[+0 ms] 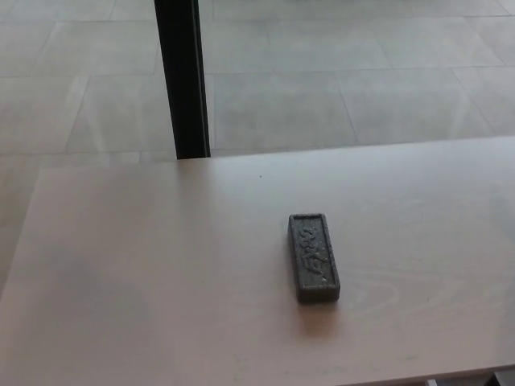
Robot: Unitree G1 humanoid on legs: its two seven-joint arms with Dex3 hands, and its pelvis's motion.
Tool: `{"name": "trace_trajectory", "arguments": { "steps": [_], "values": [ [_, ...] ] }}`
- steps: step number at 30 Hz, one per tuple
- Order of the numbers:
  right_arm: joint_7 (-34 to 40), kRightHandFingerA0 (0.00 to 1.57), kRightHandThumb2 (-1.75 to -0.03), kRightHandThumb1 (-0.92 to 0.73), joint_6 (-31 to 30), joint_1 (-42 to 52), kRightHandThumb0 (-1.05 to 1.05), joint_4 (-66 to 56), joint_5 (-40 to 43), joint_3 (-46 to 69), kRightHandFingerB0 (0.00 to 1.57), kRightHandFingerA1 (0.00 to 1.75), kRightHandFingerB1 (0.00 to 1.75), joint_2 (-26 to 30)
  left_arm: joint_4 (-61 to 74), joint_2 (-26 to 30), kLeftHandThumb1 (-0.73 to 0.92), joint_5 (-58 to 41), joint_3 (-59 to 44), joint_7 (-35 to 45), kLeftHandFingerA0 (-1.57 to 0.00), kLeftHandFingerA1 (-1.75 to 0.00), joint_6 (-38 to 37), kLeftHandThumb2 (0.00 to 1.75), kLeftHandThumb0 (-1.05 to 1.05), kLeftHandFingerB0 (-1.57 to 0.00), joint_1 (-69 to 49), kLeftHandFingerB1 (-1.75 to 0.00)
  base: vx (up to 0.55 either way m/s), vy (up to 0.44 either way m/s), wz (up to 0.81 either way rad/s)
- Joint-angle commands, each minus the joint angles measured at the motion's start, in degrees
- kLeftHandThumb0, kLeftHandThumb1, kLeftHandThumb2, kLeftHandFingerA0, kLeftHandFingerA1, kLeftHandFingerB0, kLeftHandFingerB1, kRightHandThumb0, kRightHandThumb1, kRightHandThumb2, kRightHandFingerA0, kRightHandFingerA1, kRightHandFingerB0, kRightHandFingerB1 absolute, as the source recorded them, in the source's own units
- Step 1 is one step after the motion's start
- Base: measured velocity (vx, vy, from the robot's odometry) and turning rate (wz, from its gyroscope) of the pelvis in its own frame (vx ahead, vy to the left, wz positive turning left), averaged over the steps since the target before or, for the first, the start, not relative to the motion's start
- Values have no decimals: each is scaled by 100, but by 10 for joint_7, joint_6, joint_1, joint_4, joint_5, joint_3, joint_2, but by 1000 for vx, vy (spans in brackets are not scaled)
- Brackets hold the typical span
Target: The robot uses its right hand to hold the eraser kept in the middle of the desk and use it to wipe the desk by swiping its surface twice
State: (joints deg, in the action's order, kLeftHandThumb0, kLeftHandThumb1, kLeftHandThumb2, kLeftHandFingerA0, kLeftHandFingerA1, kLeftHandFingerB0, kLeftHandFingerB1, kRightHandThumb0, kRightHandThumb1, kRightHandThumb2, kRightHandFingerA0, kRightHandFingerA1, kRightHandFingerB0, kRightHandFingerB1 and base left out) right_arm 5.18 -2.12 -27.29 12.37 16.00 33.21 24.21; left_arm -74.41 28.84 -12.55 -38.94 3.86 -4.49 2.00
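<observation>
So the dark grey eraser [313, 257] is just lying flat on the pale wood worktop [145, 273], long side running away from the camera. Black post [183, 79] stands behind the worktop's far edge, tiled floor [338, 72] beyond. Neither hand shows, so can't tell about fingers.

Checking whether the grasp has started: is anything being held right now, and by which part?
Nothing is held. The eraser lies flat on the desk, untouched; neither hand is in view.
</observation>
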Motion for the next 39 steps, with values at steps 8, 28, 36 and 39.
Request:
{"name": "trace_trajectory", "arguments": {
  "steps": [8, 28, 36, 39],
  "values": [
    [-37, 96, -114, -53, -76, -82, -19, -98, -16, -256, 78, 172, 141, -153, -8, 25, 81, -14, 4, 0, -78, -60, 9, 64, -58, -66, 7, -53, 0, 0, 0],
    [-27, 87, -116, -53, 86, -138, -22, 205, -214, -493, 77, 175, 167, -200, -9, 19, 80, -25, 10, -2, -78, -63, 9, 64, -58, -66, 16, -55, 0, 0, 0],
    [-16, 89, -118, -51, 132, -149, -21, 296, -224, -488, 78, 175, 167, -206, -8, 17, 80, -31, 12, -4, -79, -64, 7, 64, -59, -64, 15, -54, 0, 0, 0],
    [-7, 95, -110, -55, 143, -152, -23, 318, -231, -485, 84, 175, 161, -216, -8, 18, 80, -30, 16, 2, -77, -63, 6, 64, -59, -62, 16, -53, 0, 0, 0]
  ]
}}
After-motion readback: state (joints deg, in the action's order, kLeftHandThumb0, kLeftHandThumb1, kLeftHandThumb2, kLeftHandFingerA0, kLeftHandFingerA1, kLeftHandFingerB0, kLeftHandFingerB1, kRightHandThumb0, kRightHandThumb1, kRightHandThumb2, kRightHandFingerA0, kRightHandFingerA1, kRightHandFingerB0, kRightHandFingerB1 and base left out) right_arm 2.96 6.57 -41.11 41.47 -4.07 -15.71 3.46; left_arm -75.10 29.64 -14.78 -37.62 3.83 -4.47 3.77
